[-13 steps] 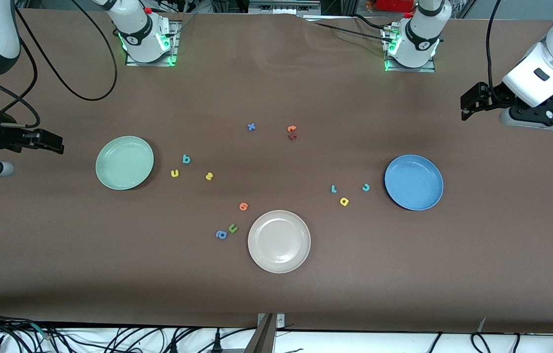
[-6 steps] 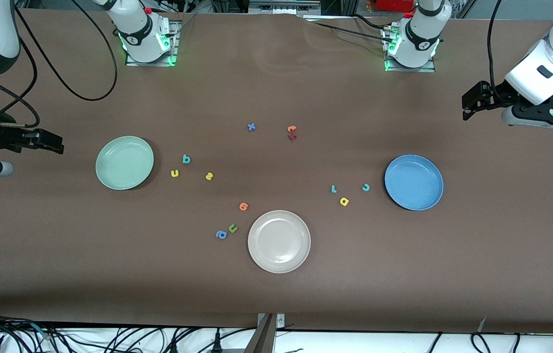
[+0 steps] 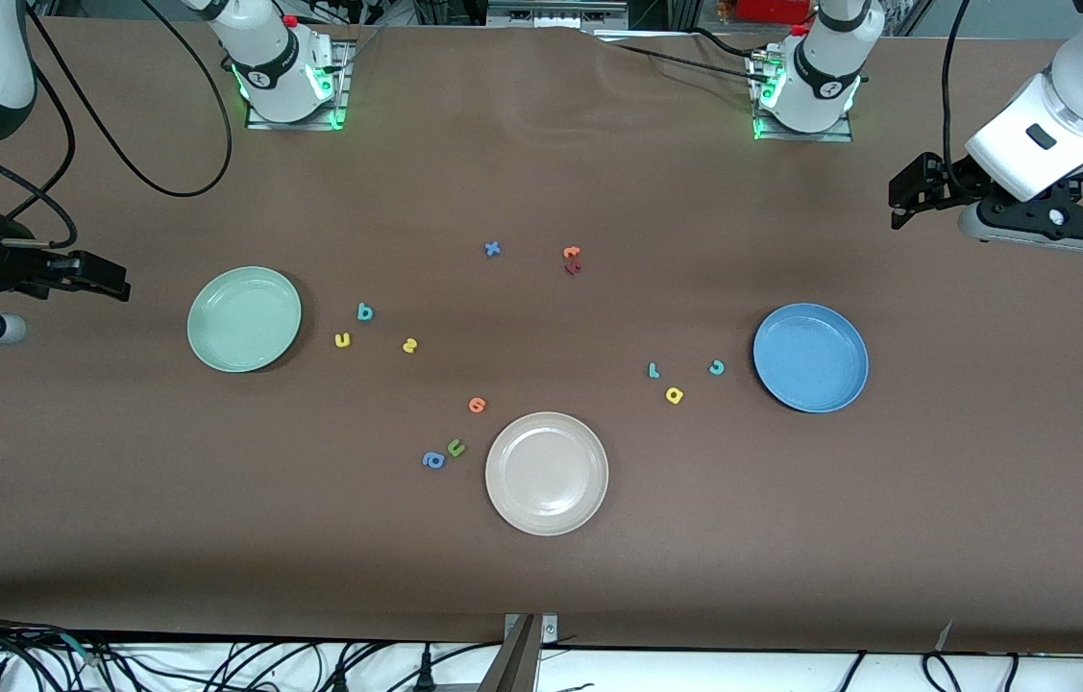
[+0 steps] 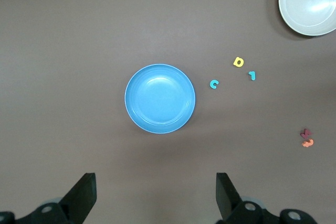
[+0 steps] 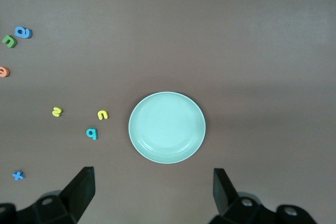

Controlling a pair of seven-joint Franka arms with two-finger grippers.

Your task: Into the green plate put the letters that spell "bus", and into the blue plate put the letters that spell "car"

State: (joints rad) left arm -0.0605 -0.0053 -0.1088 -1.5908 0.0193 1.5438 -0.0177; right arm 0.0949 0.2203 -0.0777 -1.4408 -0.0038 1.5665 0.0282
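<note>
Starting at the right arm's end: right gripper (image 3: 109, 279) hangs up in the air over the table near the green plate (image 3: 244, 319), fingers spread, holding nothing; teal b (image 3: 365, 311), yellow u (image 3: 342, 339) and yellow s (image 3: 409, 345) lie just beside that plate, toward the table's middle; teal r (image 3: 653, 370), yellow a (image 3: 674, 395) and teal c (image 3: 716, 367) sit beside the blue plate (image 3: 810, 358); left gripper (image 3: 908, 197) hovers above the bare table, fingers also spread, empty. Foam letters look light, soft and thin; probably pinch across the outer edges, low against the table; easy to squash or flick away.
</note>
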